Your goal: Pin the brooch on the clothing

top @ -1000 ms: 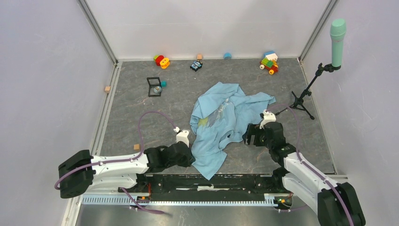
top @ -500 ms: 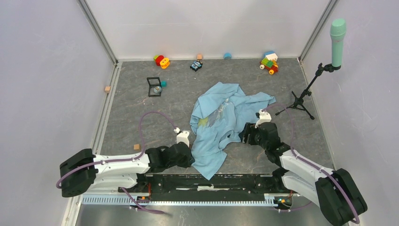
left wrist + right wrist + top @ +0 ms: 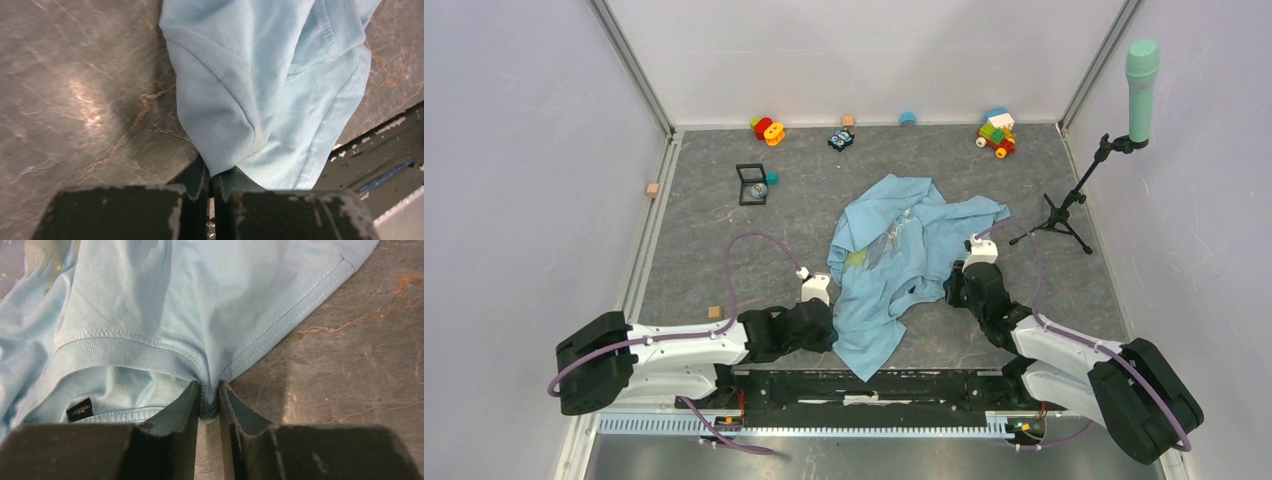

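Left claw (image 3: 210, 175) is clenched on the hem of the light blue cotton T-shirt (image 3: 904, 250). Right claw (image 3: 210, 402) is pinching fabric by its collar, near the grey stone counter's (image 3: 704, 230) front edge. Pinning hasn't started imo. A tiny round silvery item (image 3: 752, 187) sits in the black square frame box (image 3: 740, 185) toward the far-left corner, too small to identify, so I cannot tell where the brooch lies. One T-shirt, one brooch, two claws.

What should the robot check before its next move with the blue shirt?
1. Does the left tool pinch the shirt edge: ok.
2. Does the right tool pinch cloth beside the collar: ok.
3. Is the shirt spread flat: not ok, it is crumpled.
4. Is the brooch in a tool: not ok, both hold only cloth.
5. Where the brooch lies: cannot tell.
6. Are the toys away from the shirt: ok.
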`<act>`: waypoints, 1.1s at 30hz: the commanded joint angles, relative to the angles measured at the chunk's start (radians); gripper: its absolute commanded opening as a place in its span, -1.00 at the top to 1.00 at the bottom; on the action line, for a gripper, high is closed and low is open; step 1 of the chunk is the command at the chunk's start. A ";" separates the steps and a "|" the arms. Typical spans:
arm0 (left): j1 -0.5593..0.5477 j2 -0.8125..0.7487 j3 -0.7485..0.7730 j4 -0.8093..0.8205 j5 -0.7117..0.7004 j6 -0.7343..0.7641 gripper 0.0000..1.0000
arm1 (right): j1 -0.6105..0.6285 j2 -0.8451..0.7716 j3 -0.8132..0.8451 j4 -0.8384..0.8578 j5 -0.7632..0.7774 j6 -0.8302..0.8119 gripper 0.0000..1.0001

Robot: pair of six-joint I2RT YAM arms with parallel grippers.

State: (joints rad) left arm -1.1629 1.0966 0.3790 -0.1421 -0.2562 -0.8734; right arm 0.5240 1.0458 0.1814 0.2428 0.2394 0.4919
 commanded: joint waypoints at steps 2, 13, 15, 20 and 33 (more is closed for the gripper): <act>0.009 -0.056 0.093 -0.155 -0.176 0.056 0.95 | 0.005 0.034 0.005 0.026 0.034 0.026 0.83; 0.407 -0.222 0.361 -0.390 -0.231 0.292 0.96 | 0.004 -0.025 0.500 -0.297 0.311 -0.183 1.00; 0.471 -0.217 0.499 -0.408 -0.281 0.383 0.96 | 0.004 -0.016 0.652 -0.328 0.337 -0.260 1.00; 0.497 -0.152 0.834 -0.387 -0.431 0.669 0.96 | 0.004 0.030 1.035 -0.346 0.275 -0.432 1.00; 0.497 -0.087 1.570 -0.485 -0.043 0.863 0.96 | 0.004 -0.036 1.625 -0.354 -0.188 -0.496 1.00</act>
State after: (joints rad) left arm -0.6754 1.0206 1.7813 -0.5617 -0.4503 -0.0692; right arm 0.5350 1.0752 1.6993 -0.1387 0.1711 0.0238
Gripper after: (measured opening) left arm 0.037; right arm 0.014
